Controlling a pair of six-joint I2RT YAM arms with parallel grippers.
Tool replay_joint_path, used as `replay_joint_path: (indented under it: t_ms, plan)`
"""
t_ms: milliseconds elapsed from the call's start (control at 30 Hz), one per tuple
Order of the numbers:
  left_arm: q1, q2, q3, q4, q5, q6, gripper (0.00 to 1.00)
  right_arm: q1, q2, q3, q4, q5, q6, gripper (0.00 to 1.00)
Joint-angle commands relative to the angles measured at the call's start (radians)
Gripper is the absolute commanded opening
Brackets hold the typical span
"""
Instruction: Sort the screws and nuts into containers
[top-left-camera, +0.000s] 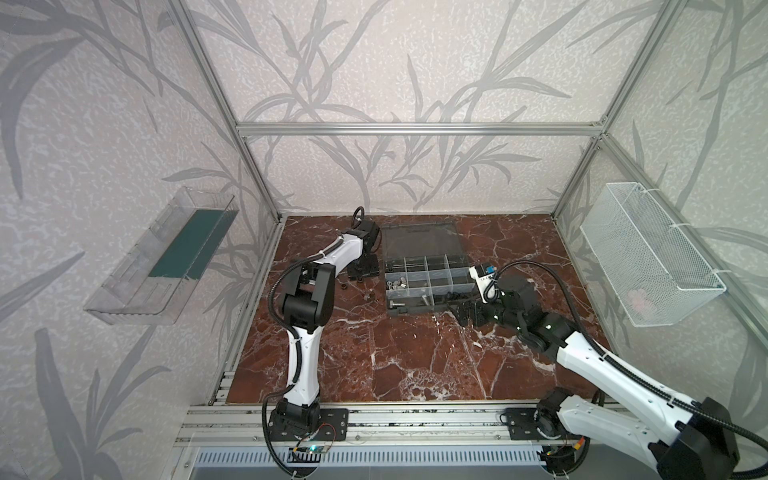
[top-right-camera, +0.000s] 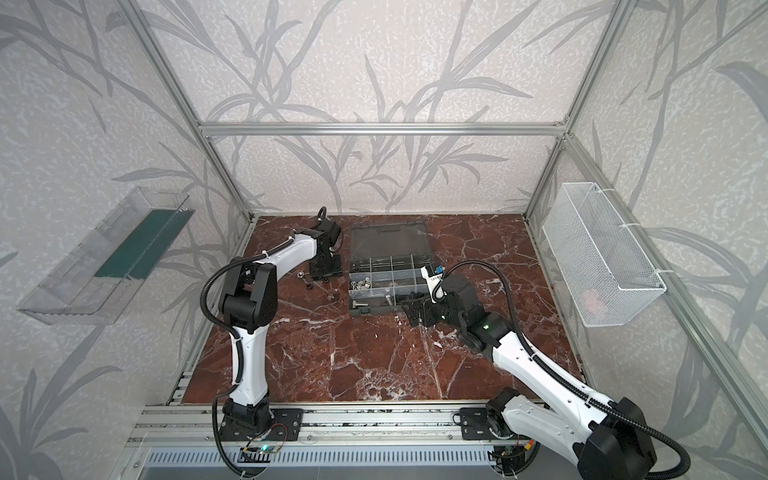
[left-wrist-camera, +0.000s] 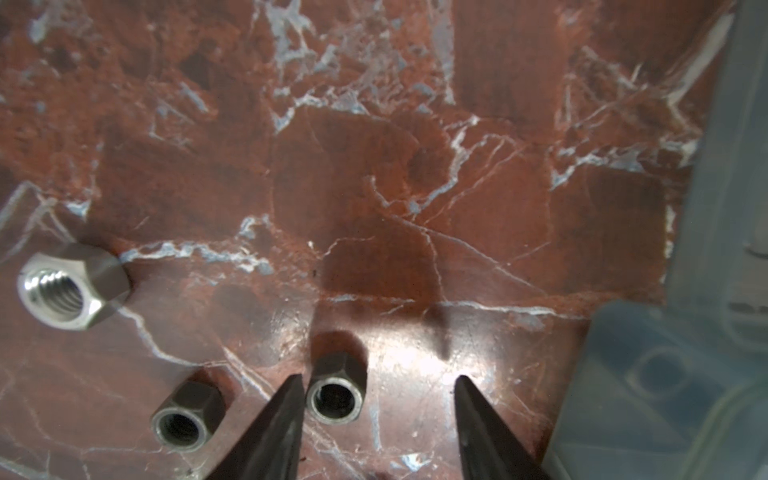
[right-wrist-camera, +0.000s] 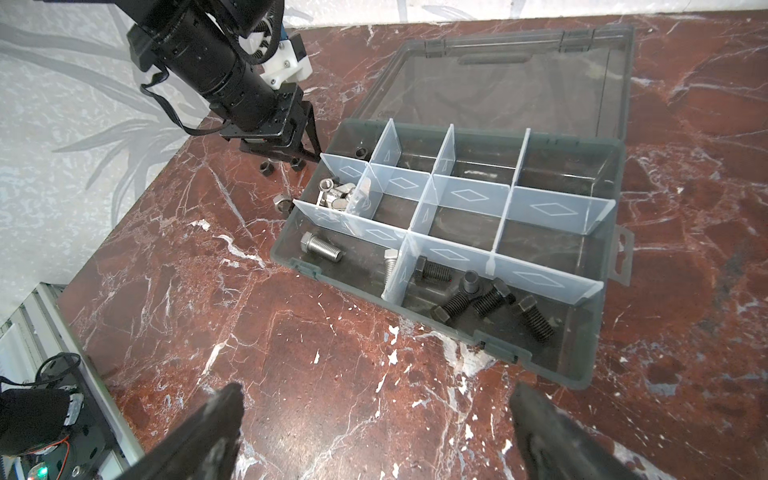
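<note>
Just in front of the case (right-wrist-camera: 579, 365), the right tool (right-wrist-camera: 376, 392) hangs wide open and empty over the glossy red marble-patterned bench (right-wrist-camera: 291, 353). Black threaded screws (right-wrist-camera: 490, 299) lie in the case's near row, shiny hex nuts (right-wrist-camera: 332, 195) behind. Left of the case, the left tool (left-wrist-camera: 378, 377) points down, open around a black nut (left-wrist-camera: 336, 395); only its wrist view shows that gap.
</note>
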Motion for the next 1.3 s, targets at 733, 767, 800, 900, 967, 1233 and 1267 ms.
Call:
replay_joint_path:
  t_ms: [733, 767, 800, 900, 967, 1233, 1267]
  plan:
    - [-0.003, -0.023, 0.013, -0.041, -0.030, 0.037, 0.22, -0.002, 0.014, 0.001, 0.012, 0.014, -0.013, 0.99]
    - [-0.012, -0.041, 0.022, -0.049, -0.032, 0.038, 0.22, -0.003, 0.016, 0.001, 0.014, 0.013, -0.013, 0.99]
    - [-0.021, -0.057, 0.033, -0.057, -0.033, 0.038, 0.22, -0.003, 0.019, 0.001, 0.016, 0.013, -0.013, 0.99]
    - [-0.044, -0.097, 0.079, -0.066, 0.003, 0.041, 0.23, -0.007, 0.025, 0.001, 0.023, 0.010, -0.013, 0.99]
    - [-0.056, -0.107, 0.118, -0.074, 0.021, 0.038, 0.23, -0.009, 0.029, 0.002, 0.027, 0.006, -0.013, 0.99]
    - [-0.131, -0.020, 0.264, -0.099, 0.057, 0.036, 0.23, -0.012, 0.014, -0.003, 0.019, 0.008, -0.011, 0.99]
    - [-0.140, -0.007, 0.276, -0.100, 0.065, 0.034, 0.24, -0.013, 0.009, -0.006, 0.016, 0.008, -0.013, 0.99]
